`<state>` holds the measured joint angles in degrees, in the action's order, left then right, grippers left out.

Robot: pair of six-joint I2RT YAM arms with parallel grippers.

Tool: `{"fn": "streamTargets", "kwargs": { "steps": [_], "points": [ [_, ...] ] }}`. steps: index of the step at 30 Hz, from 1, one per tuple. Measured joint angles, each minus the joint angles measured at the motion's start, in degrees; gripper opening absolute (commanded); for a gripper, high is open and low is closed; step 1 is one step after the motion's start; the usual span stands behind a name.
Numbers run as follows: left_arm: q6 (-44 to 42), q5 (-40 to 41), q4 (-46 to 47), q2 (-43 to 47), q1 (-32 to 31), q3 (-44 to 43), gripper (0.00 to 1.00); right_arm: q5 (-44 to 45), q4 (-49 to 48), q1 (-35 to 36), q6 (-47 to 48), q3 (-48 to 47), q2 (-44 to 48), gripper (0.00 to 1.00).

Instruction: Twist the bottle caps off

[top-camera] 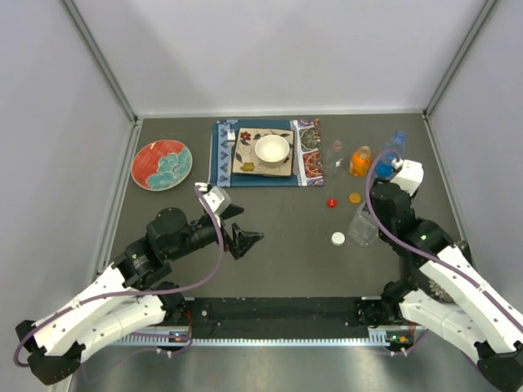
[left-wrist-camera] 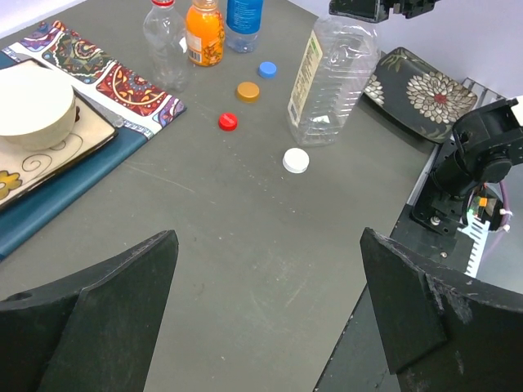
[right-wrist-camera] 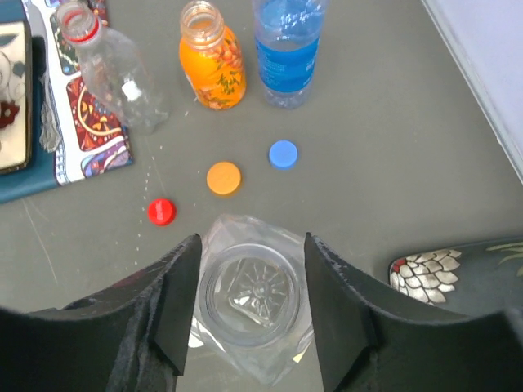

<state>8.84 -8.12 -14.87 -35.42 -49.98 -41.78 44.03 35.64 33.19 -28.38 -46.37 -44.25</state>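
Observation:
The wide clear bottle (top-camera: pixel 362 226) stands upright with its mouth open (right-wrist-camera: pixel 253 294). My right gripper (right-wrist-camera: pixel 252 257) is open, its jaws on either side of that mouth; I see no contact. The white cap (top-camera: pixel 337 238) lies on the table left of the bottle. The red cap (right-wrist-camera: pixel 161 211), orange cap (right-wrist-camera: pixel 223 177) and blue cap (right-wrist-camera: pixel 283 153) lie loose behind it. The slim clear bottle (right-wrist-camera: pixel 110 69), orange bottle (right-wrist-camera: pixel 212 61) and blue bottle (right-wrist-camera: pixel 286 49) stand uncapped at the back. My left gripper (top-camera: pixel 243 226) is open and empty over bare table (left-wrist-camera: pixel 268 245).
A white bowl (top-camera: pixel 272 149) sits on a square plate on a patterned mat (top-camera: pixel 306 155) at the back. A red and blue plate (top-camera: pixel 162 163) lies at the back left. A dark floral plate (left-wrist-camera: pixel 417 90) lies right of the wide bottle.

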Motion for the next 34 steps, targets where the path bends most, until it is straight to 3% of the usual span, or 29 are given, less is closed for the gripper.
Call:
{"fn": "streamTargets", "kwargs": {
  "steps": [13,16,21,25,30,34],
  "points": [
    [0.02,0.02,0.0,-0.46,0.0,0.0,0.99,-3.41,1.88,0.0,0.26,-1.09,1.44,0.68],
    [0.04,0.07,-0.02,-0.48,0.0,0.0,0.99,-4.72,2.58,0.0,0.39,-4.07,1.44,0.79],
    [0.5,1.18,-0.02,-0.63,0.0,0.0,0.99,-7.8,3.52,0.0,1.22,-12.9,1.38,0.84],
    [3.23,6.05,0.0,-1.73,0.0,0.0,0.99,-14.34,1.86,0.0,1.4,-19.82,2.54,0.84],
    [11.08,14.75,-1.11,-5.14,0.0,-0.85,0.99,-30.21,-2.23,0.68,1.97,-20.15,5.64,0.85],
    [15.26,18.88,-2.45,-7.82,0.0,-1.64,0.98,-34.75,-3.82,3.74,3.56,-18.69,5.53,0.87]
  ]
}}
